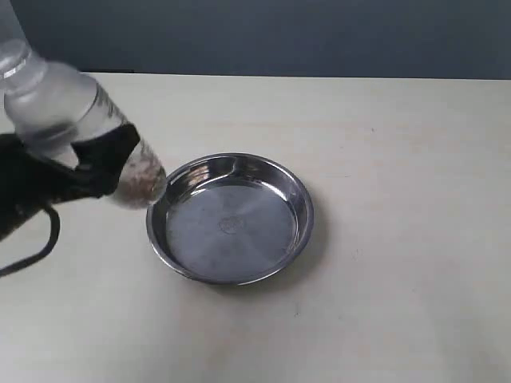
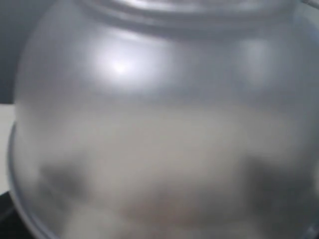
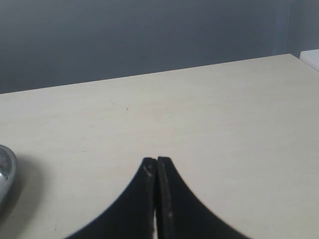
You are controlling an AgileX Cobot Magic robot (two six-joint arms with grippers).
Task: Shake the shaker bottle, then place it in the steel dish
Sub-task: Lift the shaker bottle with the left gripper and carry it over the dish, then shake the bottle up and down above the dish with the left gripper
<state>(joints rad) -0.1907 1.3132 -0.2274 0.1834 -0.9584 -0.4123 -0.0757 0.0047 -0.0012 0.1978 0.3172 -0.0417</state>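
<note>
The left gripper (image 1: 89,163) is clamped round the shaker bottle (image 1: 60,100), which is held tilted over the table's (image 1: 399,239) left side, with its cap toward the far edge. Its grain-filled base is right at the left rim of the steel dish (image 1: 307,215). The right gripper (image 3: 157,164), jaws pressed together, hangs over bare tabletop beside the dish.

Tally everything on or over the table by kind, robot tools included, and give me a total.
shaker bottle: 1
steel dish: 1
tools: 2, the left tool gripping the shaker bottle, the right tool shut on nothing
Total: 4
</note>
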